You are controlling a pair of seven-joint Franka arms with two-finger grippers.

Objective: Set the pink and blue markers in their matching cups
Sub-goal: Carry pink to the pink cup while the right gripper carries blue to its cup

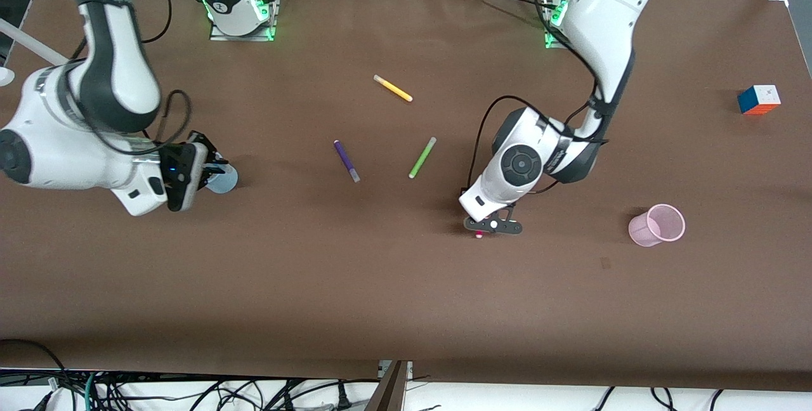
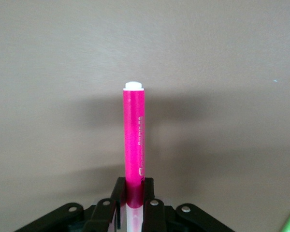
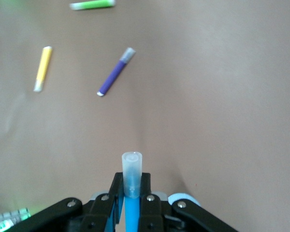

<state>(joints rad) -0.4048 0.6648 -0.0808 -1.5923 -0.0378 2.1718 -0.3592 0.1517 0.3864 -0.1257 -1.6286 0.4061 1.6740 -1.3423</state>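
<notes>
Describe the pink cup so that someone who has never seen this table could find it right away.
Start at the left arm's end of the brown table, where a colourful puzzle cube sits. The pink cup stands nearer to the front camera than that cube, alone on bare tabletop. It is the only pale pink, see-through tumbler; the blue cup sits at the right arm's end, under the right hand.

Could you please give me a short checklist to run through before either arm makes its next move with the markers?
1. Left gripper shut on pink marker: ok.
2. Right gripper shut on blue marker: ok.
3. Right gripper over the blue cup: ok.
4. Left gripper over the pink cup: not ok, it is over bare table, toward the right arm's end from that cup.
5. Pink cup upright: not ok, it looks tipped.
6. Blue marker's tip inside cup: cannot tell.
</notes>
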